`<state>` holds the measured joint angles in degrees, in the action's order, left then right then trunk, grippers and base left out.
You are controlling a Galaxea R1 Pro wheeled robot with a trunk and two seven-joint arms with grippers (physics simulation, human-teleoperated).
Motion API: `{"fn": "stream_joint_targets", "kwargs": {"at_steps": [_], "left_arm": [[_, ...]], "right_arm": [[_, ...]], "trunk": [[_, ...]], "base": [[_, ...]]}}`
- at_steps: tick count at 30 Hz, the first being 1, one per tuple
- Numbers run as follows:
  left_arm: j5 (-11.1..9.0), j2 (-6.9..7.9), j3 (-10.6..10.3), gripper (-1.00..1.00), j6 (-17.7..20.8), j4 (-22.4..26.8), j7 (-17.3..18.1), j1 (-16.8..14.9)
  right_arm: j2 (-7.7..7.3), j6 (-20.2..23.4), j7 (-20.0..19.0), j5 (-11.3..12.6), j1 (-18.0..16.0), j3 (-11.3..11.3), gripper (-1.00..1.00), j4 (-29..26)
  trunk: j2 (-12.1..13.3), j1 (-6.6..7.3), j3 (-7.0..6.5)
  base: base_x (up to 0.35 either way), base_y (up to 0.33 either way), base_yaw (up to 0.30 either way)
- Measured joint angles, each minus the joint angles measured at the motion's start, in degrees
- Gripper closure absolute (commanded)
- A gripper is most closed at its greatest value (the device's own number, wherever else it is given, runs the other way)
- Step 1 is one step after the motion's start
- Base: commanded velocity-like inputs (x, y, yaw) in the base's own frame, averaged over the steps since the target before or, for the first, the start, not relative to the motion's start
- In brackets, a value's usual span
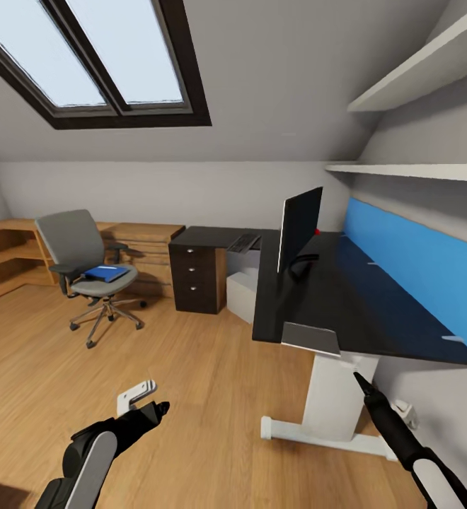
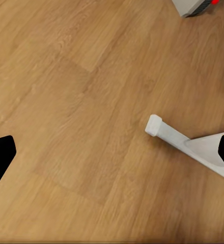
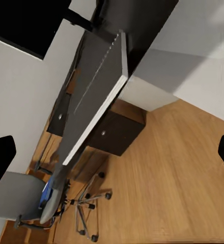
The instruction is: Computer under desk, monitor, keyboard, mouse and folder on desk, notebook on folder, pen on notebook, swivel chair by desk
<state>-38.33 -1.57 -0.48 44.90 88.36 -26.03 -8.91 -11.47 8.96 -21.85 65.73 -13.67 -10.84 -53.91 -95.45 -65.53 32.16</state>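
The bedroom has grey walls, a sloped ceiling with a dark-framed skylight (image 1: 113, 63) and a light wood plank floor (image 1: 191, 382). The L-shaped black tabletop (image 1: 347, 304) runs along the right wall below a blue wall panel (image 1: 417, 261) and two white shelves (image 1: 417, 170). The monitor (image 1: 298, 225) stands upright on it, seen nearly edge-on. The keyboard (image 1: 243, 243) lies on the far wing of the tabletop, to the right of the dark three-drawer unit (image 1: 194, 277). The computer (image 1: 242, 293) sits on the floor under the tabletop, beside the drawers. A thin grey rectangle, probably the notebook (image 1: 311, 338), lies at the tabletop's near corner, above the white leg (image 1: 332, 403).

The swivel chair (image 1: 85, 268) stands well apart from the tabletop, near the low wood cabinets (image 1: 141, 244), with the blue folder (image 1: 107, 273) flat on its seat.

The left gripper (image 1: 152, 408) hangs high over the floor, jaws released and grasping nothing. The right gripper (image 1: 364, 385) hovers beside the white leg, jaws likewise spread and free.
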Motion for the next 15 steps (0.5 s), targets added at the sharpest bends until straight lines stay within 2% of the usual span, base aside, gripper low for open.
{"fn": "stream_joint_targets", "kwargs": {"at_steps": [15], "left_arm": [[0.01, -0.01, -0.27, -1.0, 0.0, -0.74, -0.03, -0.01]], "right_arm": [[-0.06, -0.1, 0.14, 0.11, 0.0, -0.02, -1.0, 2.46]], "trunk": [[-6.02, -3.3, 2.69]], "base": [[0.0, 0.0, 0.0]]}}
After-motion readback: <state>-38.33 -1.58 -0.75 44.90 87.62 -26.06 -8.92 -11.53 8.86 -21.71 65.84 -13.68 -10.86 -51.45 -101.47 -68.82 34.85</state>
